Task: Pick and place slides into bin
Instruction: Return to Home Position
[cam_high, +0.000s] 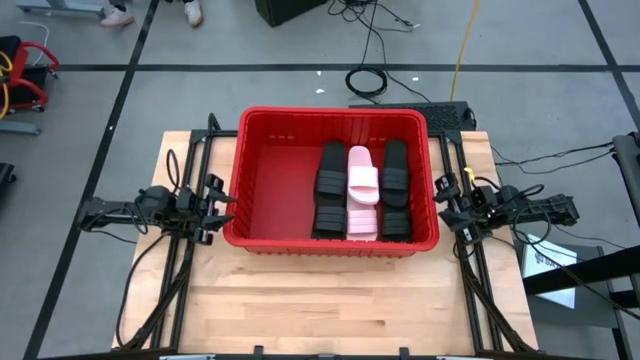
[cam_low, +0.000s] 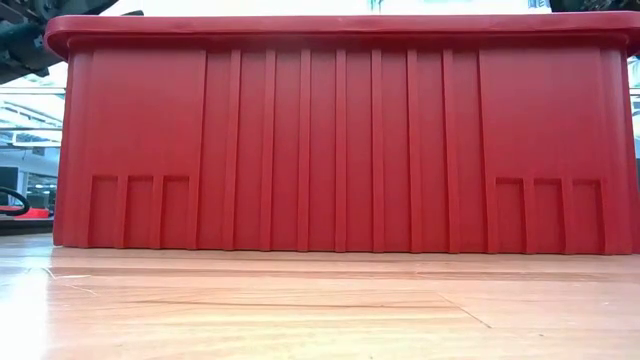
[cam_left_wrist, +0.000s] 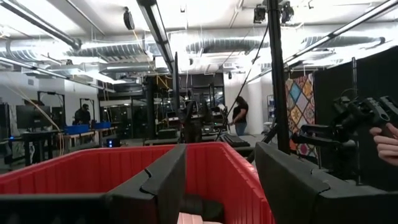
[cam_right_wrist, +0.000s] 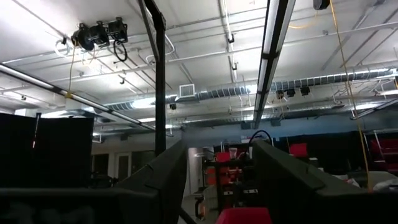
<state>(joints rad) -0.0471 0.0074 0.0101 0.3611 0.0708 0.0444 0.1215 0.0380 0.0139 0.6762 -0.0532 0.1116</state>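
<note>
The red bin (cam_high: 262, 180) is set in the middle of the wooden table (cam_high: 330, 310). Six slides are laid in its right half in three columns: black slides (cam_high: 329, 172) on the left, pale pink slides (cam_high: 362, 175) in the centre, and more black ones (cam_high: 396, 168) by the right wall. The left gripper (cam_high: 222, 207) is held just outside the bin's left wall, and the right gripper (cam_high: 440, 203) just outside its right wall. In both wrist views the jaws are seen spread apart, with nothing held between them. A person (cam_left_wrist: 239, 115) is seen standing in the room beyond.
</note>
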